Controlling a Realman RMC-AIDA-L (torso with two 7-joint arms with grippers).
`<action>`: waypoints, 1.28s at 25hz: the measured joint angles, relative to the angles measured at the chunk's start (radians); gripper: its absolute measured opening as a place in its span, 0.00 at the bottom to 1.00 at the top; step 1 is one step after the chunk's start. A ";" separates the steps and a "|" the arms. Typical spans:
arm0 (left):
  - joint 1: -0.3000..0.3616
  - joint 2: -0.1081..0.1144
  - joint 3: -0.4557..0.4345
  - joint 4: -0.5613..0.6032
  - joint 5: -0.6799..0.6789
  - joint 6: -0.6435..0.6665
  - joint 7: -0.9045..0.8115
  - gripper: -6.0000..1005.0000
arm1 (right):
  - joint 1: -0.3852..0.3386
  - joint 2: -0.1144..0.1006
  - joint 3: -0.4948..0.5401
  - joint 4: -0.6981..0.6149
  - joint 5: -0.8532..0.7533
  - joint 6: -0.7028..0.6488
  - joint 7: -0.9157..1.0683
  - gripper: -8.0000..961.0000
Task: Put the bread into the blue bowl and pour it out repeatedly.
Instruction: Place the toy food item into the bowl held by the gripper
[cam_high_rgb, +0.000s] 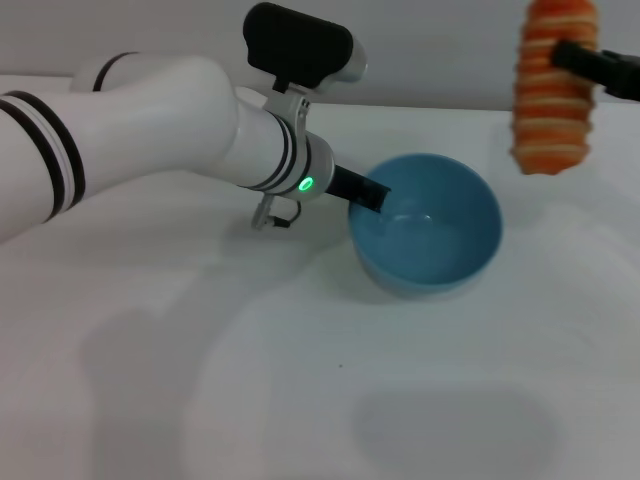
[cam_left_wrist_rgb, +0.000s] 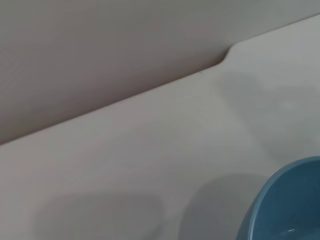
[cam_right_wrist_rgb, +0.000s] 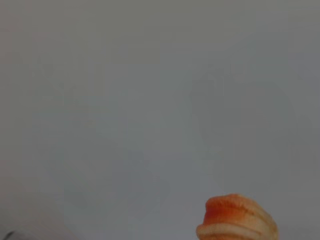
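The light-blue bowl (cam_high_rgb: 430, 225) stands upright on the white table, and nothing lies inside it. My left gripper (cam_high_rgb: 368, 195) is at its left rim, shut on the blue bowl, with one black finger reaching inside the wall. The orange-and-cream striped bread (cam_high_rgb: 553, 90) hangs on end in the air, beyond the bowl and to its right. My right gripper (cam_high_rgb: 568, 55) is shut on the bread near its upper end. The left wrist view shows part of the bowl (cam_left_wrist_rgb: 287, 200). One end of the bread (cam_right_wrist_rgb: 235, 220) shows in the right wrist view.
The white table (cam_high_rgb: 300, 380) stretches toward me in front of the bowl. Its back edge (cam_left_wrist_rgb: 150, 89) meets a grey wall behind. My bulky left arm (cam_high_rgb: 150, 130) lies across the left half of the scene.
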 joint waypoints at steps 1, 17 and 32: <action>-0.001 0.000 0.010 0.001 -0.013 0.000 0.001 0.00 | 0.009 0.000 -0.015 0.028 0.021 0.001 -0.028 0.33; 0.004 0.003 0.034 0.004 -0.040 -0.012 0.004 0.00 | 0.094 0.006 -0.144 0.292 0.040 0.064 -0.117 0.22; 0.009 0.004 0.036 0.003 -0.040 -0.025 0.006 0.01 | 0.093 0.005 -0.225 0.320 0.040 0.136 -0.103 0.29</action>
